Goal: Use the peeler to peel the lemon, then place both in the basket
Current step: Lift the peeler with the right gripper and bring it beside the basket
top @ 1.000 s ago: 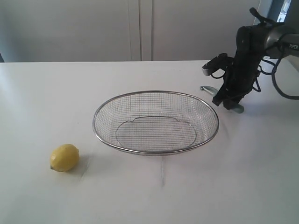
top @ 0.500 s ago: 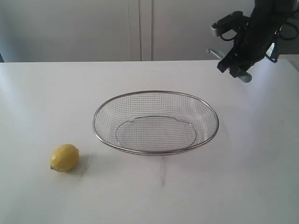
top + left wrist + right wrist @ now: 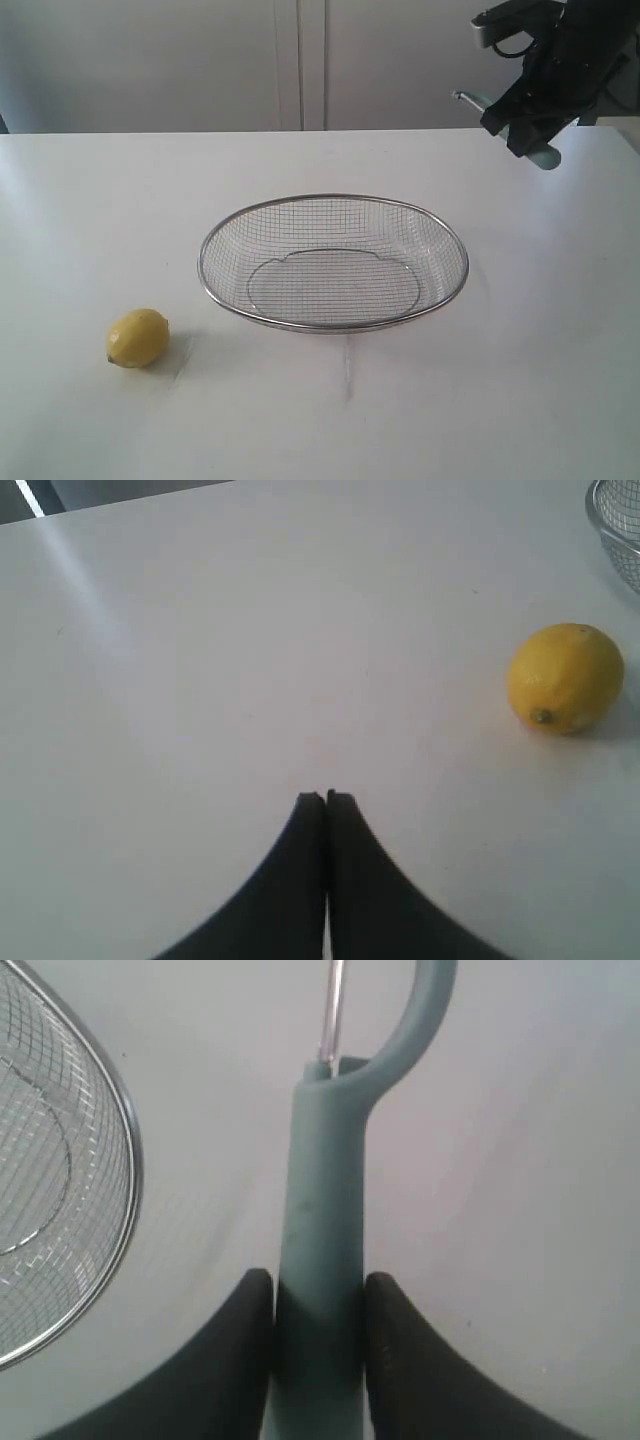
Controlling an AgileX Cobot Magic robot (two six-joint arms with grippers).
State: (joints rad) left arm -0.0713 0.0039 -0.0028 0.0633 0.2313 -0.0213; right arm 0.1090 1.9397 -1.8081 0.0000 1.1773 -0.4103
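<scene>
A small yellow lemon lies on the white table at the front left, well apart from the silver wire-mesh basket in the middle. In the left wrist view the lemon rests off to one side of my left gripper, which is shut on nothing above bare table. High at the back right, my right gripper is shut on the pale teal peeler. In the right wrist view the teal handle sits clamped between the dark fingers, its curved head pointing away.
The basket rim shows at the edge of the right wrist view, below the lifted peeler. A pale wall with cabinet seams runs behind the table. The left arm is out of the exterior view.
My right gripper has risen from the table behind the basket with the peeler in it, then drifted slightly right. The lemon and basket have not moved.
</scene>
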